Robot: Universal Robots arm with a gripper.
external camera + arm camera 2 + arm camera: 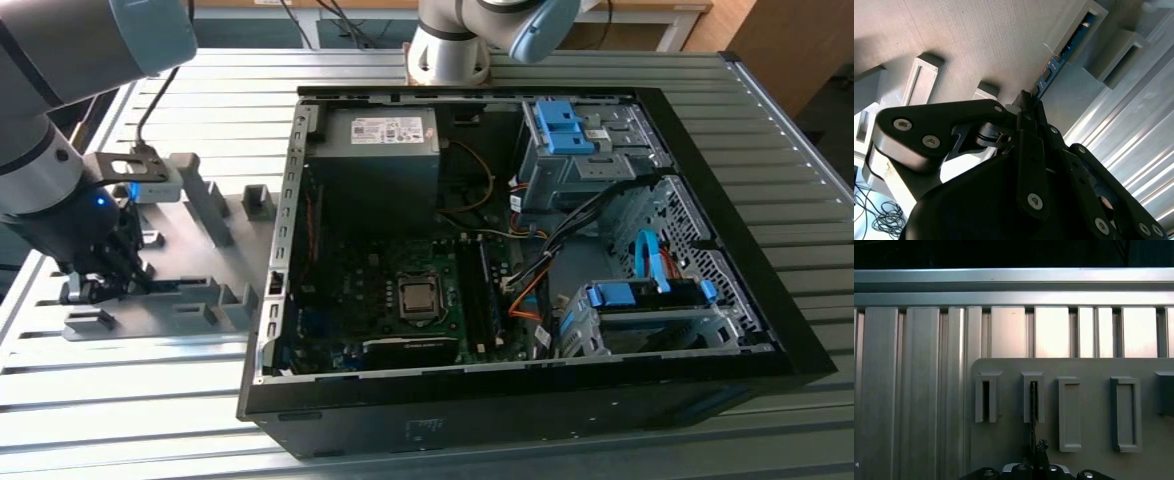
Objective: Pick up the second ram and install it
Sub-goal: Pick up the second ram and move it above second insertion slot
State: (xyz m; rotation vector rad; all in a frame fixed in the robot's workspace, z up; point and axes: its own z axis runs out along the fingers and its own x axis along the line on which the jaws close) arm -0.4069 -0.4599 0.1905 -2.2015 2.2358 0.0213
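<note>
The second ram [1056, 62] stands on edge in a slotted grey holder [1089, 22], its blue-green edge running along the fixture plate. In the first wrist view the ram [1032, 407] is a thin dark line rising out of the second slot block [1033, 397]. My gripper [1026, 97] sits at the stick's near end, black fingers closed tight against its two faces. It is low in the first wrist view [1038, 447]. In the exterior view the gripper [94, 290] is down on the grey fixture plate [187, 290], at that view's left.
An open computer case [534, 385] lies in the middle of the ribbed metal table [134, 400], motherboard and processor socket [418, 297] facing up. Upright grey blocks [200, 195] stand on the fixture plate between arm and case. An empty slot block [986, 397] adjoins the ram.
</note>
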